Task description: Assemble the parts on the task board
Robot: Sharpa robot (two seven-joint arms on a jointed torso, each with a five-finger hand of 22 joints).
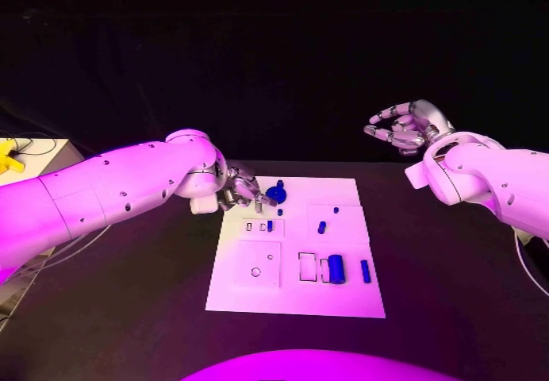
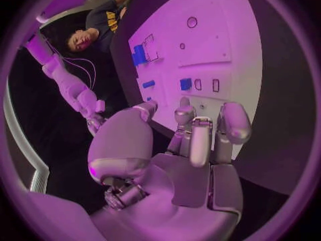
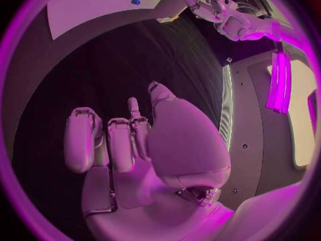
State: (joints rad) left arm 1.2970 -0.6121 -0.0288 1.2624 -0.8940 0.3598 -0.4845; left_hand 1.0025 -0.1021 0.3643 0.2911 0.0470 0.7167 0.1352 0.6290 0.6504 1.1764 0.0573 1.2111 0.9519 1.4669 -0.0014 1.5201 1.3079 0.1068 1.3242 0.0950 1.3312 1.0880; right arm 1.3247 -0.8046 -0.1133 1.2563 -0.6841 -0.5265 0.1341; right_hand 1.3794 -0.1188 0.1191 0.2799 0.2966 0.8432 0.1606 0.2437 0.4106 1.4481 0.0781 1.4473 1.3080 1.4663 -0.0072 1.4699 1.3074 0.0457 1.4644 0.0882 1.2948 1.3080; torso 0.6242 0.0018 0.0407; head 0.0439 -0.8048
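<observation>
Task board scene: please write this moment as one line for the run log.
left hand: over task board far-left corner, holds nothing | right hand: raised beyond the board, fingers curled, empty | round blue part: beside left hand

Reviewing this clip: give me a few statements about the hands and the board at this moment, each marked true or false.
1. The left hand is at the task board's far left corner. True.
2. The right hand rests on the board. False: it is raised off to the right, beyond the board, holding nothing.
3. A large blue block lies near the board's right side. True.
4. The round blue part sits at the board's near edge. False: it sits near the far edge, beside the left hand.
</observation>
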